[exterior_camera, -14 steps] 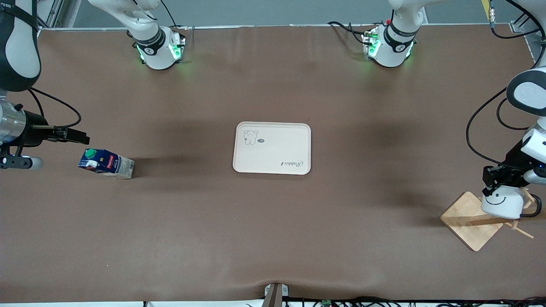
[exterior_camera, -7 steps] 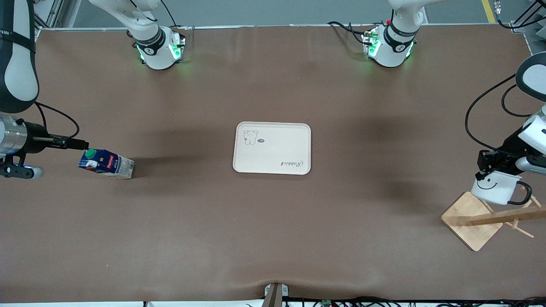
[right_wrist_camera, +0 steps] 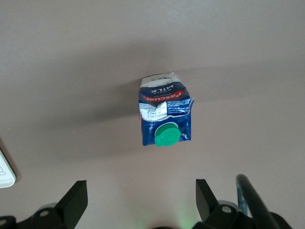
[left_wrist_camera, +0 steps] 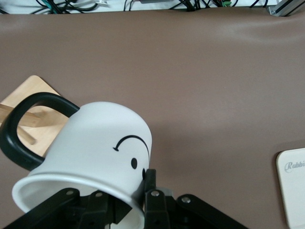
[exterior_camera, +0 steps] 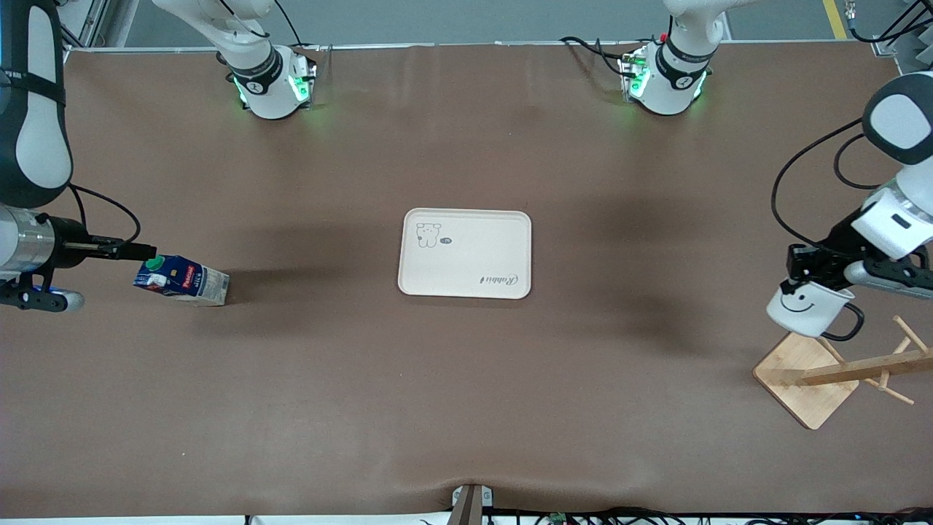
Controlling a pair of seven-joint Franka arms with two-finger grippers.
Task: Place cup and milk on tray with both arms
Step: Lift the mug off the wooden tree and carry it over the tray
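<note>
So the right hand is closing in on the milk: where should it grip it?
Probably across the milk's two long flat sides, mid-body, coming from above. It looks upright, its green cap on the sloped top toward the open right hand, whose fingers already straddle it.

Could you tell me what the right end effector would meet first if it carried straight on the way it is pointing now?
Most likely the milk: the right end effector is open and aimed at the carton's green-capped end, with only bare table between them. Its height above the table is hard to judge.
</note>
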